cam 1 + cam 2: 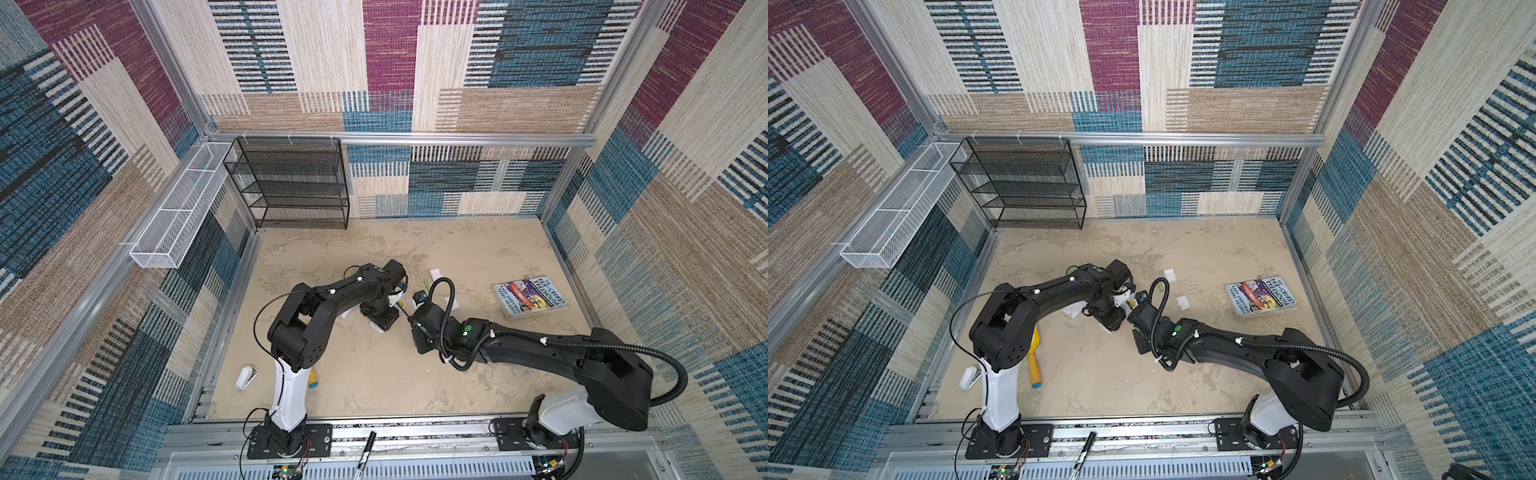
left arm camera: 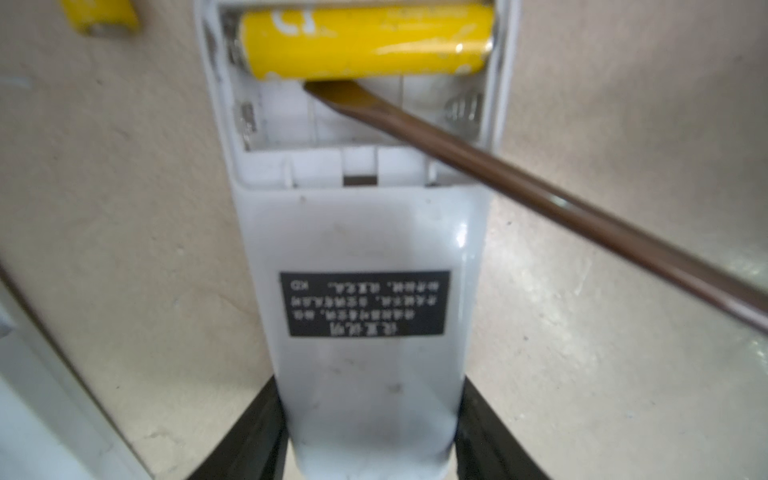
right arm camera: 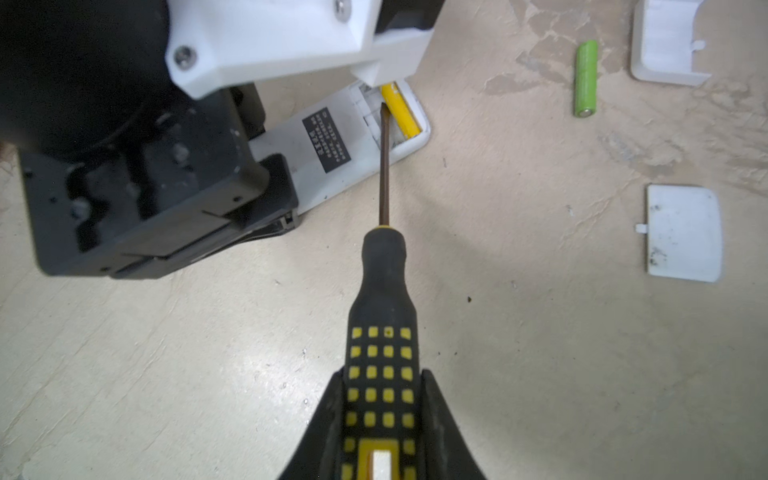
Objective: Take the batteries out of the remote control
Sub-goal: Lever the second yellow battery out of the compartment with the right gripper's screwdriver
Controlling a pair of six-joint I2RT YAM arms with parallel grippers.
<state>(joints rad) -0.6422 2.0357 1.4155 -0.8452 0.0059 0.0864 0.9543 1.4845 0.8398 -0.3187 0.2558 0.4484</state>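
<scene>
We see a beige table [image 1: 374,374] with a black mesh shelf [image 1: 291,183] at its far left corner and a book [image 1: 530,297] lying near its right edge. Near the table's middle, the left gripper [image 2: 370,436] is clamped on the narrow end of the white remote control [image 2: 365,232], which lies back-up with its battery bay uncovered. The right gripper [image 3: 382,382] is closed around the handle of a black-and-yellow screwdriver [image 3: 384,291]. Its flat tip sits in the bay's free slot, touching the side of the yellow battery [image 2: 365,41] seated in the neighbouring slot. A flat white cover [image 3: 683,232] and a curved white cover [image 3: 669,41] lie loose between remote and book. A second yellow battery [image 2: 99,14] lies on the table just beside the remote's open end, and a green battery [image 3: 586,79] lies near the curved cover.
</scene>
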